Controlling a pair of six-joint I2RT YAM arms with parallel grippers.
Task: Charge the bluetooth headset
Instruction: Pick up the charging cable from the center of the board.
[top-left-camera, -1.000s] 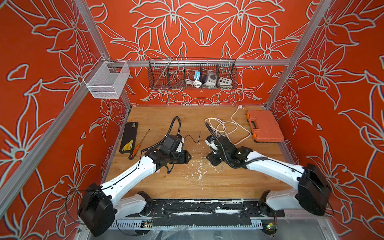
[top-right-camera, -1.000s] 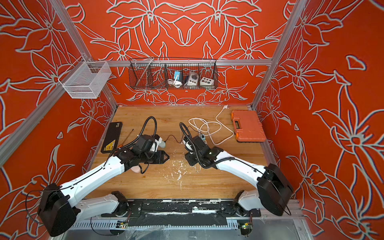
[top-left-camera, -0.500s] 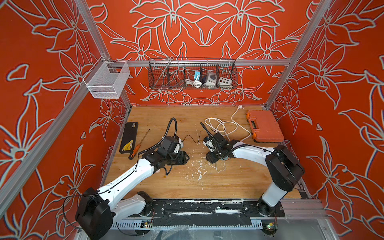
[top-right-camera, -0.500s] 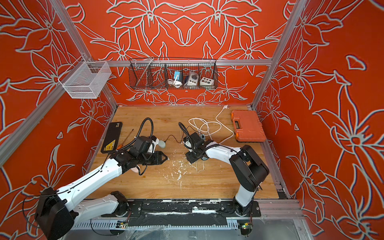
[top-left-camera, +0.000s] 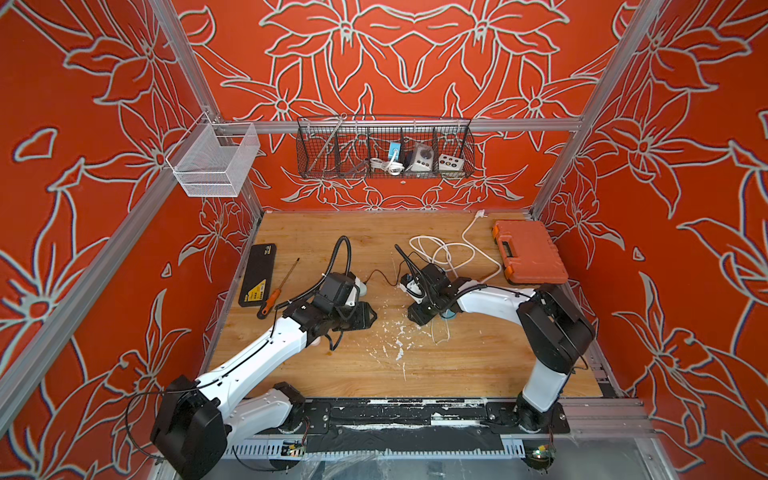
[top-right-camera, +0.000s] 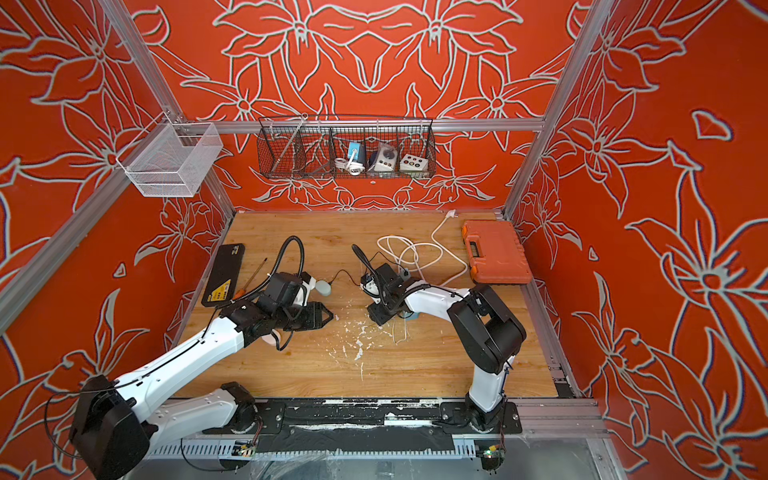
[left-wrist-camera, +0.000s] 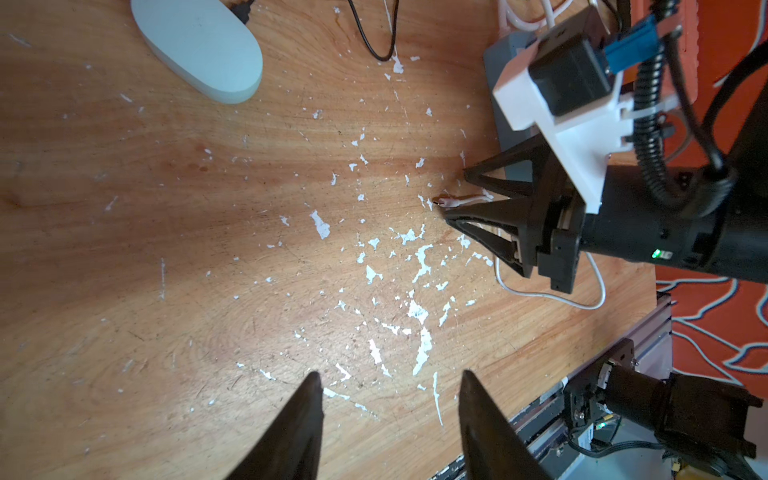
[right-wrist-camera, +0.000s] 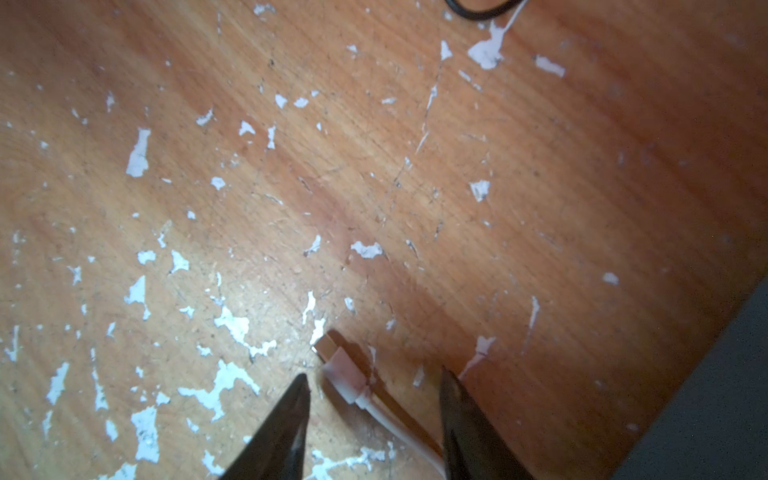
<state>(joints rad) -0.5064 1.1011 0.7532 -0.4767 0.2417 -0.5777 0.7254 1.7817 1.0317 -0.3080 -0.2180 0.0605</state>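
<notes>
A pale oval computer mouse lies flat on the wooden table (top-left-camera: 457, 365), just behind my left wrist in both top views (top-left-camera: 362, 287) (top-right-camera: 323, 287). A thin black wire (left-wrist-camera: 374, 41) runs off from its end. A white charging cable's plug (right-wrist-camera: 338, 363) lies on the wood between the jaws of my right gripper (right-wrist-camera: 372, 374), which stand apart on either side without touching it. That gripper (left-wrist-camera: 455, 195) is low at the table (top-left-camera: 415, 318). My left gripper (left-wrist-camera: 388, 374) is open over bare wood, holding nothing (top-left-camera: 374, 316).
A grey power strip (left-wrist-camera: 511, 83) sits under the right wrist, with coiled white cord (top-left-camera: 449, 249) behind it. An orange case (top-left-camera: 528, 253) lies back right. A black slab (top-left-camera: 257, 274) and a screwdriver (top-left-camera: 278, 291) lie left. Wire baskets (top-left-camera: 386, 145) hang on the back wall.
The right arm's elbow has swung up and folded in close, while its gripper stayed by the white plug with the jaws slightly narrower. The left arm has barely moved.
</notes>
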